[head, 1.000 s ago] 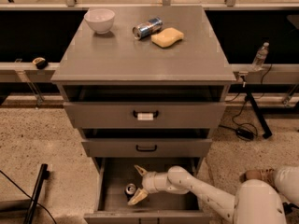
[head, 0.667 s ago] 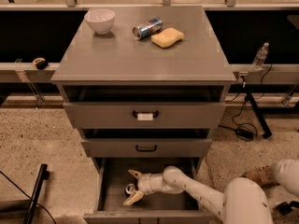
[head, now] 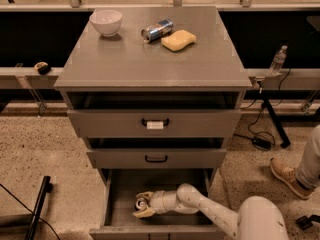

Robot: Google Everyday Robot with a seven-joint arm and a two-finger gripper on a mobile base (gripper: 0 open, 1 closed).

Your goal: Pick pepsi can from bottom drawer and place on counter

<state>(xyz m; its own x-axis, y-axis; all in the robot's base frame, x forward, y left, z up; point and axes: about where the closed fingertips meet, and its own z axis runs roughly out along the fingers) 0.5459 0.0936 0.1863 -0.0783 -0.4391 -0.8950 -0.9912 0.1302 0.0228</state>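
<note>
While the arm reaches in from the right, the tool sits low inside the bottom drawer, left of the drawer's middle.

- Tool state: spread. One tan finger shows toward the back of the drawer, the other toward its front lip.
- Pepsi can: in the bottom drawer, lying in the gap between the two fingers, at the tool's tip. Its silver top shows; the dark body is mostly hidden by the tool.
- Contact between fingers and can: not resolvable from here. The can looks bracketed, not yet pinched.
- Long axis: the top faces roughly up toward the camera, so the can is probably upright. That is a judgement; a tilt cannot be ruled out.
- Key relation: the can lies straight ahead of the tool along the arm's line, so closing front-to-back should catch its sides.
- One arm only, so there is no choice of side.
- Bench: directly above, past the two upper drawers. It carries a white bowl, a slim silver-and-blue can on its side and a yellow sponge, all at the back.
</note>
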